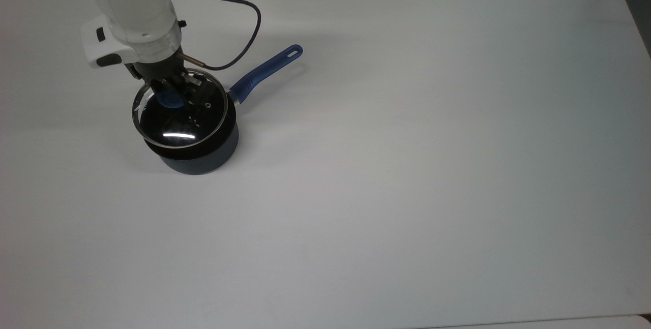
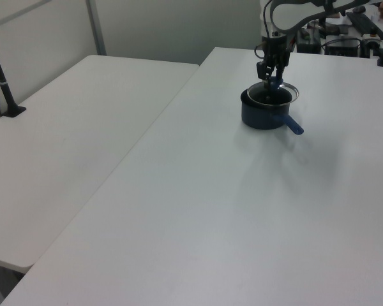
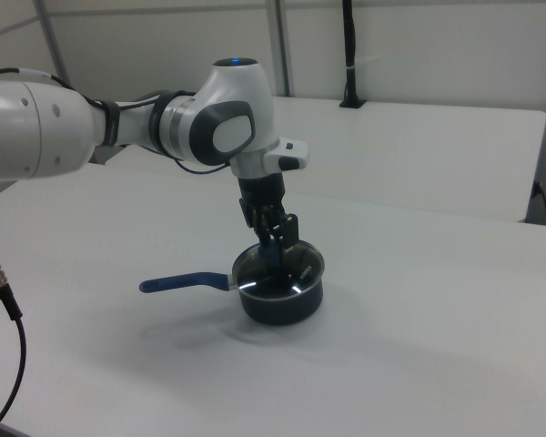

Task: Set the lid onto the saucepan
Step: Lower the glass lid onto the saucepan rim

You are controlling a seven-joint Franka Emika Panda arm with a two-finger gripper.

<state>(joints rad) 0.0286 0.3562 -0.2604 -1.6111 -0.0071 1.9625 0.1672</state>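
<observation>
Lid (image 1: 179,110) hangs low over the saucepan (image 1: 196,138) at the top view's upper left, the hand (image 1: 173,96) pinching its blue knob. Rim sits slightly off-centre, I'd say: level it, centre it, lower gently, then let go.

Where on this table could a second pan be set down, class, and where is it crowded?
Bare: the white table across the top view's right, beyond the blue handle, and the wide strip below the saucepan. Crowded: the top view's upper left, where the end effector holds the glass lid by its knob over the saucepan, cable alongside.
</observation>
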